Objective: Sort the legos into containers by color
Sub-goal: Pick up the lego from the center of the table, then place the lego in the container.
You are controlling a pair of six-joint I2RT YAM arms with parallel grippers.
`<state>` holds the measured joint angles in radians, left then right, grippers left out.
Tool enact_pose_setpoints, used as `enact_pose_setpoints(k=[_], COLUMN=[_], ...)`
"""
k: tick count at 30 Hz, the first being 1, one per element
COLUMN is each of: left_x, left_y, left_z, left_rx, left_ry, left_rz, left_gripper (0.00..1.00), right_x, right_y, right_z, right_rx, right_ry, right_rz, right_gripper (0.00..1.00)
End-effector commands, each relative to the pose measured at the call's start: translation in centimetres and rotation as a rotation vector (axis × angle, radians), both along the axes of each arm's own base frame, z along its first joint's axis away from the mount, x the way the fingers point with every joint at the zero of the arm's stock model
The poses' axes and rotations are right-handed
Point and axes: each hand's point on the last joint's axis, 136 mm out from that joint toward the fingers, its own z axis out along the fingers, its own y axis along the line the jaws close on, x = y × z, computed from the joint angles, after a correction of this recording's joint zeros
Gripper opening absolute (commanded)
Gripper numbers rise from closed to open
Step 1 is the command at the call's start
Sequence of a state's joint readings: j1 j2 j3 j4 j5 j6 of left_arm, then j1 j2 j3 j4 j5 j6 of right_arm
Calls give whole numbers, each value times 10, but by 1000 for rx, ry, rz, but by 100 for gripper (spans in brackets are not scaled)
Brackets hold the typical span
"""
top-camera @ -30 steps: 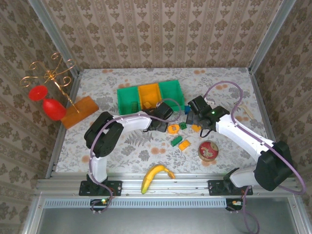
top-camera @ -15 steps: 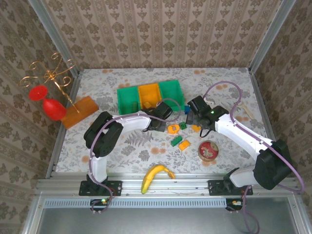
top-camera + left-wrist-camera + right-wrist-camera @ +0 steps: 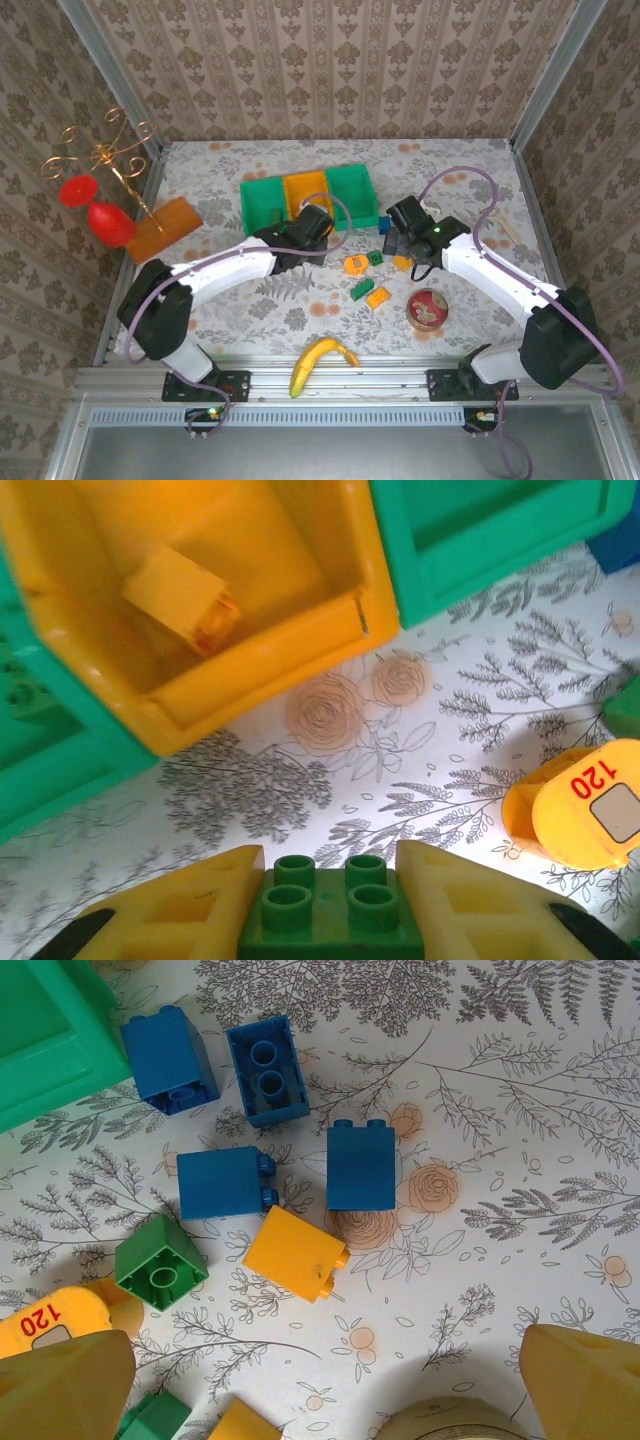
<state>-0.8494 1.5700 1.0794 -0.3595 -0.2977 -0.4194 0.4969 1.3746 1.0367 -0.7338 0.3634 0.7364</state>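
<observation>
Just near of the orange bin (image 3: pixel 250 695), left gripper (image 3: pixel 330 865) pinches a green lego (image 3: pixel 330 920); right gripper (image 3: pixel 325 1375) spread wide above blue legos (image 3: pixel 360 1168).

Take the round tin (image 3: pixel 427 309) as your marker on the flowered bench (image 3: pixel 250 300). You'll see a banana (image 3: pixel 322 362) to its near left, along the front edge. A yellow disc (image 3: pixel 356 265) marked 120 lies to the tin's far left, close by. Well off to the left, a flat orange board (image 3: pixel 164 229) lies at an angle. Beside that board stands a gold wire stand (image 3: pixel 105 160) holding a red glass (image 3: pixel 110 225).
</observation>
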Motion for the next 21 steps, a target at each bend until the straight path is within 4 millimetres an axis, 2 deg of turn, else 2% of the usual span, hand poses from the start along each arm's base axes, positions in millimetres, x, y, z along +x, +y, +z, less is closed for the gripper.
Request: enact_pose_setpoints(k=[1, 6, 12, 20, 21], left_x=[4, 18, 39, 78, 83], left_y=[23, 52, 77, 95, 96], left_z=[15, 24, 31, 27, 27], left_rx=[12, 12, 9, 6, 7], left_ry=[-54, -73, -87, -75, -75], left_rz=[65, 128, 185, 230, 235], left_gripper=[24, 25, 25, 25, 25], right_x=[-2, -2, -1, 11, 13], right_y=[-9, -14, -21, -25, -24], right_z=[0, -1, -3, -12, -21], right_rx=[-19, -23, -27, 53, 57], right_ry=[-9, -4, 4, 27, 54], right_rz=[-19, -36, -48, -41, -36], right_gripper=[100, 100, 100, 98, 97])
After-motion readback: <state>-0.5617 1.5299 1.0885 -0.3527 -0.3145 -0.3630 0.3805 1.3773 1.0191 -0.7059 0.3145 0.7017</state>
